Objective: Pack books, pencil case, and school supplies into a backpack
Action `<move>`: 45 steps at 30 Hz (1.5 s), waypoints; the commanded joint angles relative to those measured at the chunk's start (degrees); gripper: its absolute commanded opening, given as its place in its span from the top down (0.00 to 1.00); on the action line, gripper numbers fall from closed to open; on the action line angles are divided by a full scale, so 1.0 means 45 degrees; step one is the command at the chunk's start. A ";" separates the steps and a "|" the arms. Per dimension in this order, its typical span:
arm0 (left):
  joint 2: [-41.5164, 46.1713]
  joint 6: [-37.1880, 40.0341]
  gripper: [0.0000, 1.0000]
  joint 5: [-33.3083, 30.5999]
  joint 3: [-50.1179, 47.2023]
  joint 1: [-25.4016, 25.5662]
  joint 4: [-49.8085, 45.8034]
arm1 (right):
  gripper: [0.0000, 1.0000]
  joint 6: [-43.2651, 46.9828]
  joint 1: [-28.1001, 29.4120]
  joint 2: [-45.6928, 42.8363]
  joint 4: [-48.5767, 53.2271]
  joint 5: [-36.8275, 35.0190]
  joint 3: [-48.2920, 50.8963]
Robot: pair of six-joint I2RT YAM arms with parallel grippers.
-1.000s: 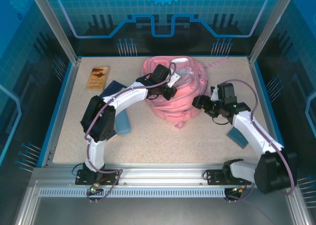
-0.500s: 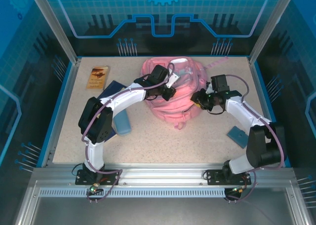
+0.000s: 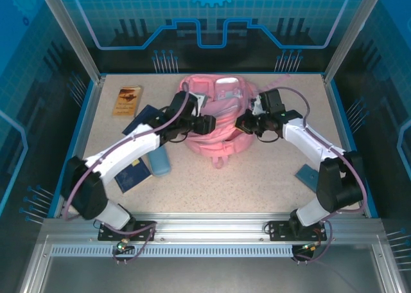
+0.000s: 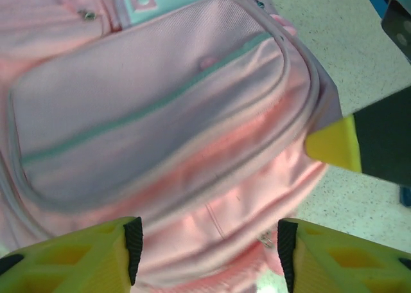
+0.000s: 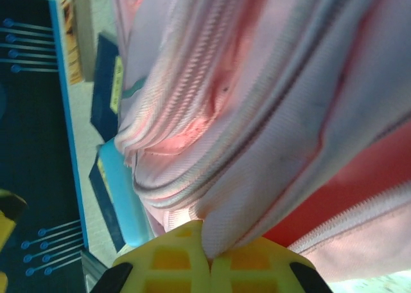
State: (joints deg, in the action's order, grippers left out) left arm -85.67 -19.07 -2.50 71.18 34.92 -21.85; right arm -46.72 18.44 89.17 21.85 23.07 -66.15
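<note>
A pink backpack (image 3: 218, 113) lies on the table (image 3: 257, 184) near the middle of its far edge, with a pale panel showing on top. The left gripper (image 3: 205, 124) sits at the backpack's left side and the right gripper (image 3: 242, 123) is against its right side; the left jaws are open, and the right jaws are closed on the backpack's fabric. By the far left corner lies a tan-orange book (image 3: 127, 100). A dark navy book (image 3: 145, 116) lies just nearer than it, partly under the left arm (image 3: 128, 155). A second navy book (image 3: 131, 176) lies toward the left edge, just beside a light blue pencil case (image 3: 160, 161). Near the right edge, a flat blue item (image 3: 308, 176) shows beside the right arm (image 3: 308, 145).
</note>
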 commanded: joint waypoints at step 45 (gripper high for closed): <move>0.0497 -0.1066 1.00 -0.0393 -0.3675 -0.0078 0.1687 | 0.95 0.1783 -0.2211 -0.1573 0.1118 -0.1353 0.1091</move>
State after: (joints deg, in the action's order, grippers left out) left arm -84.27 -27.27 -8.38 55.07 35.31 -18.24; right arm -41.06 10.81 84.09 25.91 18.46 -61.80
